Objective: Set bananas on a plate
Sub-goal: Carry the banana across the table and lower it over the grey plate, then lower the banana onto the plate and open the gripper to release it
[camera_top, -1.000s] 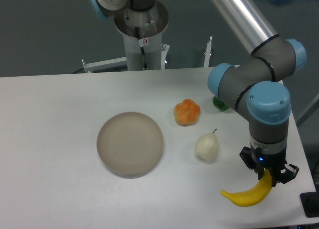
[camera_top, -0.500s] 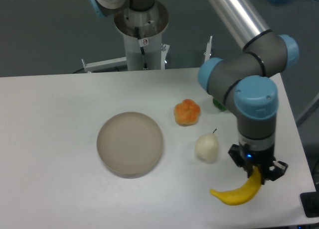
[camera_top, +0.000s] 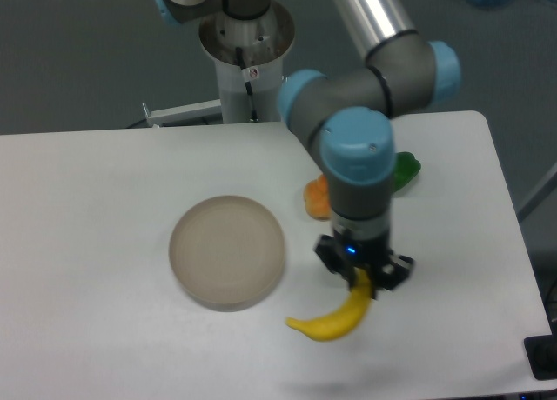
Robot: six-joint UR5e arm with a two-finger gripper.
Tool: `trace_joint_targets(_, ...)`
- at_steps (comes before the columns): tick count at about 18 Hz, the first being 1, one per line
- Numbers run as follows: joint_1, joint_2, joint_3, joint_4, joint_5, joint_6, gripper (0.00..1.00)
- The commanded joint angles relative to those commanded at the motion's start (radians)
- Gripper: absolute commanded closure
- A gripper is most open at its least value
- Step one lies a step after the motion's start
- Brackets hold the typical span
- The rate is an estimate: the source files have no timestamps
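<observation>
A banana hung clamped in the gripper [camera_top: 362,281], at four o'clock from the plate [camera_top: 227,251], orange fruit [camera_top: 315,198] behind.

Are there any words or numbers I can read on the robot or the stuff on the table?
No text can be read anywhere.
Small red-and-white sticker on the robot's base column: too small and blurred to read.
The banana, the plate and the gripper show no writing.
</observation>
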Motion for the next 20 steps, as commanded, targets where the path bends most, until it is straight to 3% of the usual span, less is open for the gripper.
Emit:
trace_joint_targets(3,-0.012,0.068,-0.124,0.015,-0.023,0.008,0.73)
trace_joint_targets(5,-0.046,0.075,-0.186,0.046,-0.022,0.005,0.73)
trace_joint_targets(9,-0.083,0.072,-0.315,0.217,-0.022,-0.083,0.73)
trace_joint_targets(11,-0.113,0.056,-0.326,0.258,-0.022,-0.188,0.73)
trace_joint_targets(13,-0.126,0.04,-0.33,0.261,-0.022,-0.261,0.73)
trace_joint_targets(16,-0.138,0.023,-0.376,0.27,-0.009,-0.25,0.73)
trace_joint_targets(20,-0.14,0.011,-0.388,0.27,-0.011,-0.236,0.73)
